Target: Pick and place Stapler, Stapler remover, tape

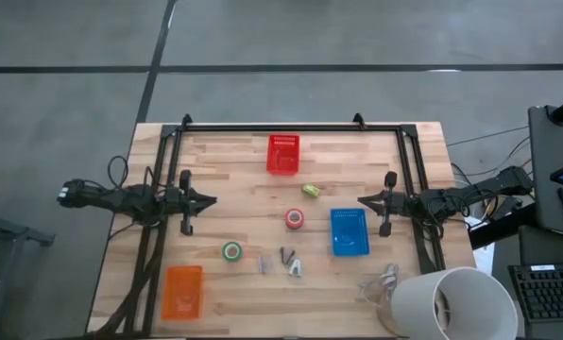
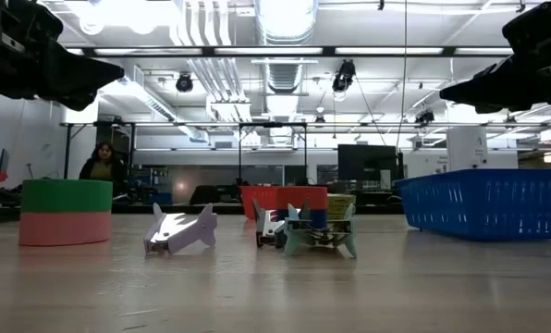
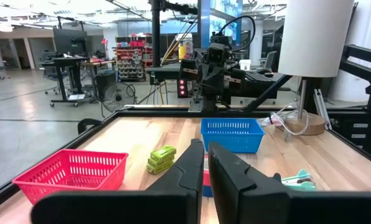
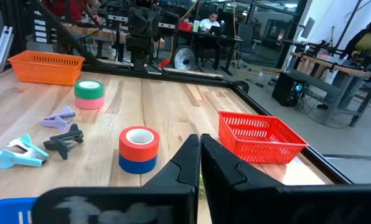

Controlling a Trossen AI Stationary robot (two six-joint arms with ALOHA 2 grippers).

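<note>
Small oblong yellow-green stapler (image 1: 311, 190): lies on the pale wooden slatted table (image 1: 234, 161), in the gap between the red plastic mesh basket (image 1: 282, 154) and the blue plastic mesh basket (image 1: 349, 232), just beyond the red roll.
Its long axis: from above it runs slightly askew to the table's left-right line; which end is the nose I cannot tell.
How it should handle: looks light, rigid and smooth-sided, so I would pinch it across the narrow width at mid-length, jaws square to the long axis, lest it swivel.
Red-pink round tape roll (image 1: 294, 219): flat on its face, hollow upward, just left of the blue basket; in the right wrist view it sits on a blue band.
Green round tape roll with pale inner ring (image 1: 231, 251): flat too, nearer the front, left of the small claw-shaped staple removers (image 1: 283, 262).
How the rolls should handle: light, stiff hoops with no preferred axis; one finger inside the hole and one outside the wall seems the safest hold.
Removers: tiny, sprung, likely to skate; grey, dark and pale blue ones cluster together.
Orange plastic mesh basket (image 1: 182, 291): near left corner.
Left gripper (image 1: 209, 199): hangs above the table's left side, fingers nearly together, holding nothing.
Right gripper (image 1: 364, 200): hangs above the right side, fingers closed, nothing between them.
</note>
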